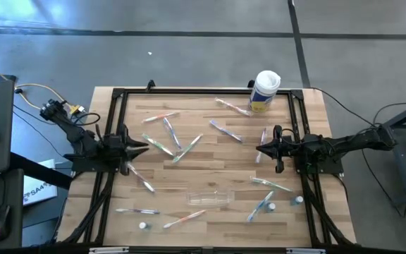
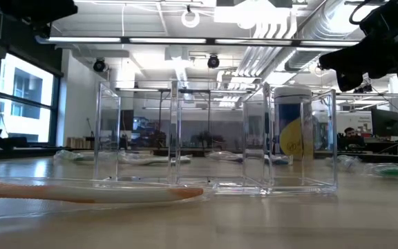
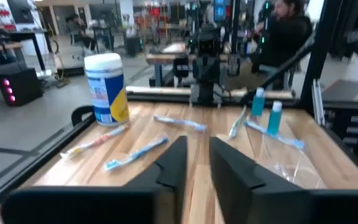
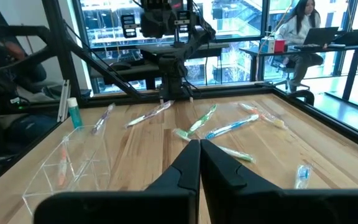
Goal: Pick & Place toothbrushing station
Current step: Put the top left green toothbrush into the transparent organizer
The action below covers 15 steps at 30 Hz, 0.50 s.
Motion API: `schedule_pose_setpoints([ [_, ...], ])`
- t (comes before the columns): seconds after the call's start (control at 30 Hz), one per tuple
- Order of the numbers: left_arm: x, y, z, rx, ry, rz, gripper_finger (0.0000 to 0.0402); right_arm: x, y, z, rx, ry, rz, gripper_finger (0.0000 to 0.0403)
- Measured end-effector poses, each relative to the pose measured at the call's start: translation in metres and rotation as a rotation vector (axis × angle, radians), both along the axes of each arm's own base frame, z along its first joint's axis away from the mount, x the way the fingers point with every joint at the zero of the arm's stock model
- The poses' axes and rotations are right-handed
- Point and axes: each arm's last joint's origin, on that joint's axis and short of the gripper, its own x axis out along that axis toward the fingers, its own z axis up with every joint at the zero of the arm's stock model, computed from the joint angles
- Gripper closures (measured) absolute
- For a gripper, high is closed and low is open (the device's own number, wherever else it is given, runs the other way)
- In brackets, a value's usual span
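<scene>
A clear plastic holder with compartments [image 1: 208,197] stands empty on the table near the front, also in the low view [image 2: 216,138]. Several pastel toothbrushes lie flat and scattered over the wood, such as one [image 1: 169,132] at the left and one [image 1: 271,185] at the right. Small white-capped tubes [image 1: 143,226] [image 1: 271,207] lie near the front. My left gripper [image 1: 145,146] hovers at the table's left, its fingers a narrow gap apart [image 3: 198,163], empty. My right gripper [image 1: 259,149] hovers at the right, shut and empty [image 4: 199,155].
A white canister with a yellow label [image 1: 265,90] stands at the far right. A black frame [image 1: 203,92] runs around the table. A toothbrush [image 2: 88,192] lies in front of the holder near the front edge. People sit in the room beyond [image 4: 300,31].
</scene>
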Motion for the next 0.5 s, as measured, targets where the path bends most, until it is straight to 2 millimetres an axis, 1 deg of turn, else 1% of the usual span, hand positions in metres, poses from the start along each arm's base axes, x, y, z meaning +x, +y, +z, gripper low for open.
schedule_pose_setpoints([
  [0.13, 0.01, -0.008, 0.007, 0.034, 0.04, 0.016, 0.0262, 0.001, 0.0, -0.001, -0.002, 0.014, 0.0, 0.04],
  [0.23, 0.018, -0.014, 0.01, 0.062, 0.078, 0.026, 0.0235, 0.002, 0.0, -0.002, -0.003, 0.025, 0.0, 0.04],
  [0.33, 0.024, -0.019, 0.012, 0.071, 0.148, 0.032, 0.0226, 0.002, 0.0, -0.003, -0.005, 0.033, 0.0, 0.04],
  [0.5, 0.032, -0.024, 0.021, 0.127, 0.299, 0.083, 0.0224, 0.003, 0.0, -0.003, -0.004, 0.027, 0.0, 0.04],
])
